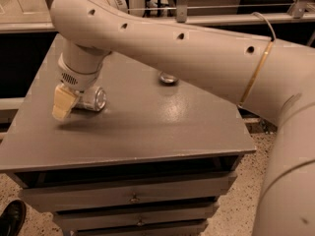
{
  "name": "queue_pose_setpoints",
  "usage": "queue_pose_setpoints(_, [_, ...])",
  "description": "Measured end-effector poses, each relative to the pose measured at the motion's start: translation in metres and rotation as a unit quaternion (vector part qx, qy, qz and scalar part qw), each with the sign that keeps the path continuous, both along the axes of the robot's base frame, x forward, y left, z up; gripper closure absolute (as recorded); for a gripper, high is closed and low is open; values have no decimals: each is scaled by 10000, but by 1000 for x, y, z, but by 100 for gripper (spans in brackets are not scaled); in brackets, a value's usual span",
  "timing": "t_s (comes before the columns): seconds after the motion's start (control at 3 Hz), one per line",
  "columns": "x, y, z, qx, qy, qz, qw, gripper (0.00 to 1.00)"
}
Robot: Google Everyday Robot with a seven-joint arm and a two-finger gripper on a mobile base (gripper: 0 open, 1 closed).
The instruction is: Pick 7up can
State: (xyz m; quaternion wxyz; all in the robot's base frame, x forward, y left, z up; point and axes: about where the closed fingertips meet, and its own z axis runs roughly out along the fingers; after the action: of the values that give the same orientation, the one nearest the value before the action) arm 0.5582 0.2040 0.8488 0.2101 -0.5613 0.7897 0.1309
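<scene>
The 7up can is pale silver and lies on its side on the left part of the grey cabinet top, its end facing right. My gripper hangs from the wrist just left of the can, low over the surface and against the can's left end. My arm hides the far part of the can.
A second can lies further back near the middle, mostly hidden under my arm. My big arm crosses the whole upper right. The cabinet has drawers in front. A black shoe is on the floor at lower left. Metal rails run behind.
</scene>
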Motion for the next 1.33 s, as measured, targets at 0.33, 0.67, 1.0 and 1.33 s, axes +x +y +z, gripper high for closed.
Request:
queue_pose_setpoints(0.33, [0, 2, 7, 117, 10, -62, 9999, 57])
queue_pose_setpoints(0.67, [-3, -4, 32, 492, -8, 13, 9988, 88])
queue_pose_setpoints(1.0, [-9, -22, 63, 1079, -131, 196, 9939, 100])
queue_pose_setpoints(1.33, [-11, -35, 91, 2013, -183, 430, 9784, 100])
